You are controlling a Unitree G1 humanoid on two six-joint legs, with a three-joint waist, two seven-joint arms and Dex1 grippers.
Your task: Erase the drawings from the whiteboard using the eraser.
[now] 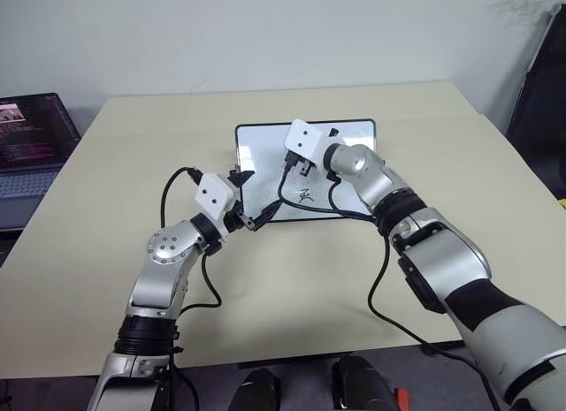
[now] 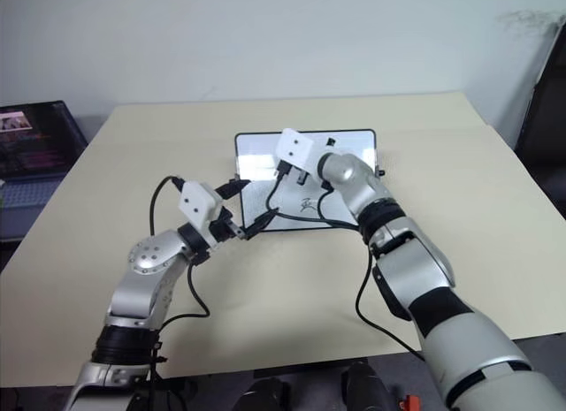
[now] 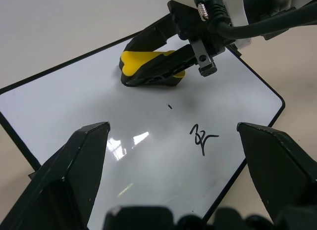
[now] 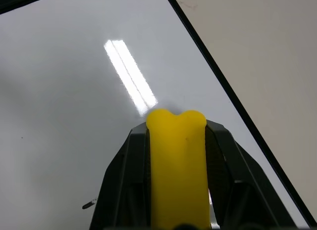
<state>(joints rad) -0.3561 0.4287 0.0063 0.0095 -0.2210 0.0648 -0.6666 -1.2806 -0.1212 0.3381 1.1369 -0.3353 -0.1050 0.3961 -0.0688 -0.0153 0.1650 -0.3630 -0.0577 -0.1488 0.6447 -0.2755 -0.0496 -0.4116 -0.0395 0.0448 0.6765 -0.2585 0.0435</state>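
clamping the yellow eraser [image 4: 177, 165] between its fingers, the right gripper [image 1: 301, 166] holds it above the whiteboard [image 3: 74, 111], which lies on the table [image 1: 133, 163] toward its far edge. a scribble [image 3: 201, 138] sits nearby. the left gripper [image 1: 245, 201], spread wide, hovers at the board's near left corner.

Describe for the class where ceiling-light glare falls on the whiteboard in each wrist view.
Left wrist view: small bright patches on the whiteboard, near the left gripper, short of the scribbled mark. Right wrist view: one long bright streak just beyond the eraser held by the right gripper.
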